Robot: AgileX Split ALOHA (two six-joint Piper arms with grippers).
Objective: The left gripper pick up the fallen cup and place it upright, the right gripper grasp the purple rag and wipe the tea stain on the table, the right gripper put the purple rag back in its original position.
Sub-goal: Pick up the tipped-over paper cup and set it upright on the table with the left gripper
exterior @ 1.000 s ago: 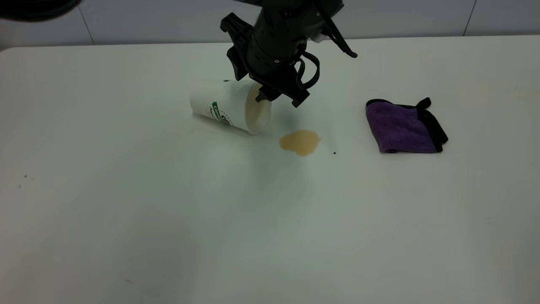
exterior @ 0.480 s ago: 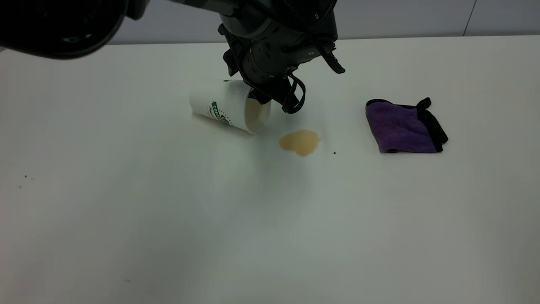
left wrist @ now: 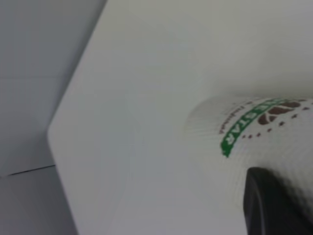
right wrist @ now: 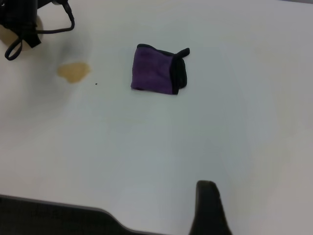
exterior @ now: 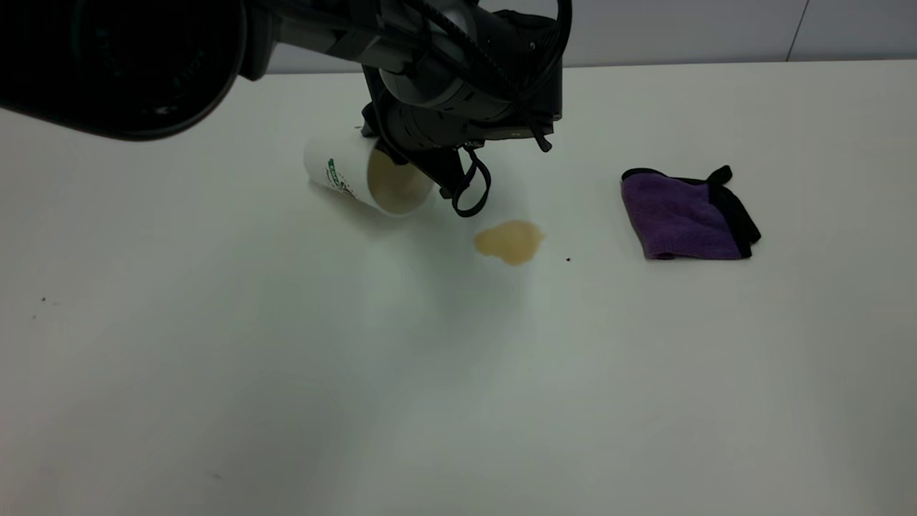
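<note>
The cup (exterior: 342, 172) is held on its side on the table (exterior: 458, 373), its tan-stained mouth turned toward the exterior camera. My left gripper (exterior: 419, 163) is shut on it near the rim, mostly hidden under its own wrist. In the left wrist view one black finger (left wrist: 271, 208) presses on the cup's dimpled wall (left wrist: 239, 132). The tea stain (exterior: 510, 241) lies to the right of the cup. The purple rag (exterior: 680, 215) lies folded farther right, also in the right wrist view (right wrist: 154, 70). My right gripper (right wrist: 207, 208) hangs high above the table's near right part, away from the rag.
A tiny black speck (exterior: 568, 259) sits right of the stain. The left arm's big dark links (exterior: 122, 64) overhang the table's far left. A rounded table corner (left wrist: 53, 133) and grey wall show beyond the cup. The stain also shows in the right wrist view (right wrist: 73, 72).
My left gripper has closed on the cup and moved it left. The cup's mouth has swung round toward the exterior camera. Rag and stain have not moved.
</note>
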